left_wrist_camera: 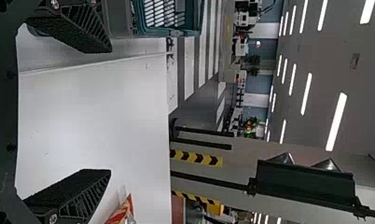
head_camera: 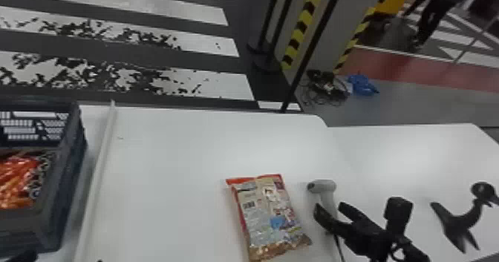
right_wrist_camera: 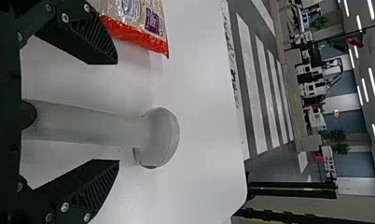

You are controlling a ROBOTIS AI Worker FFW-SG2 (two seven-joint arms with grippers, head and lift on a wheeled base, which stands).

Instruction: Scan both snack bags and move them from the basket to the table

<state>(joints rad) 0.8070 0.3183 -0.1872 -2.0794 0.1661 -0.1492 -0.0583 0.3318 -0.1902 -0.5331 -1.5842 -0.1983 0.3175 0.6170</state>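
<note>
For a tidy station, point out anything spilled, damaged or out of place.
Nothing looks spilled or damaged. Beyond the table, dark cables lie in a loose tangle on the floor, which looks untidy.

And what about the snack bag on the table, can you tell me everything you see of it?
The snack bag looks like shiny, crinkly plastic, red along its far end and left side, with a barcode and a blue patch. It lies flat on the white table, left of the gray scanner, touching only the table.
</note>
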